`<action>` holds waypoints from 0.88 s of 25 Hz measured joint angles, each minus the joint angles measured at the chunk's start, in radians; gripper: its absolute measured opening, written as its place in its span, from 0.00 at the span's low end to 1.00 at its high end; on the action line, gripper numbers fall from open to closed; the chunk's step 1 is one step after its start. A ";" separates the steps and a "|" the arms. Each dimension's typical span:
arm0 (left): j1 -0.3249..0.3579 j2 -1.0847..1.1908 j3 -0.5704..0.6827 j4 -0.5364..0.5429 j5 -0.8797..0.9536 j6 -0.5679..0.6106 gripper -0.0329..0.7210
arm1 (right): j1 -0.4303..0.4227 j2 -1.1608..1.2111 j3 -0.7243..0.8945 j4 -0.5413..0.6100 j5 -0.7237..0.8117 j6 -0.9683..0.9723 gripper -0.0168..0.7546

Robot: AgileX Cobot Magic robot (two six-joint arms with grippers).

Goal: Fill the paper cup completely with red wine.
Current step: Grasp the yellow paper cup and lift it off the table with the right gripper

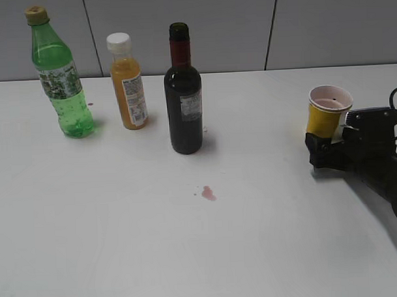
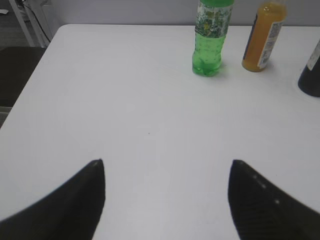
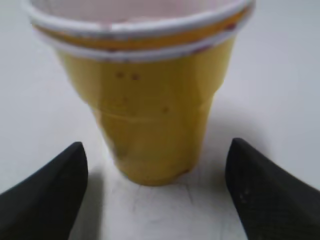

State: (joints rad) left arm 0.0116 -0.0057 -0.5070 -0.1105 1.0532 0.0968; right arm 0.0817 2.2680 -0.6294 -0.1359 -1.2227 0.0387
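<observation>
cup: small yellow tapered paper cup (image 1: 327, 113) with white rolled rim, stood upright at right of the white table (image 1: 123, 242), well apart from bottles
right gripper (image 3: 155, 192): spread wide, cup seen between fingers, untouched
left gripper (image 2: 167, 200): spread, nothing held
wine: dark green glass bottle (image 1: 183, 97), maroon neck foil, uncapped, mid-table
stain: small reddish spill (image 1: 208, 193) seen before the wine bottle
others: green plastic soda bottle (image 1: 60, 75), orange juice bottle (image 1: 128, 82) at left
</observation>
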 joint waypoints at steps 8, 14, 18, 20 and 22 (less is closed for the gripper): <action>0.000 0.000 0.000 0.000 0.000 0.000 0.82 | 0.000 0.086 -0.092 0.012 -0.061 -0.011 0.87; 0.000 0.000 0.000 0.000 0.000 0.000 0.82 | 0.000 0.141 -0.165 0.013 -0.103 -0.026 0.87; 0.000 0.000 0.000 0.000 0.000 0.000 0.82 | 0.000 0.161 -0.199 0.012 -0.114 -0.027 0.86; 0.000 0.000 0.000 0.000 0.000 0.000 0.82 | 0.000 0.167 -0.207 0.011 -0.120 -0.027 0.85; 0.000 0.000 0.000 0.000 0.000 0.000 0.82 | 0.000 0.177 -0.216 0.006 -0.131 -0.028 0.84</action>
State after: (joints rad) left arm 0.0116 -0.0057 -0.5070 -0.1105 1.0532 0.0968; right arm 0.0817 2.4454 -0.8454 -0.1300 -1.3540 0.0111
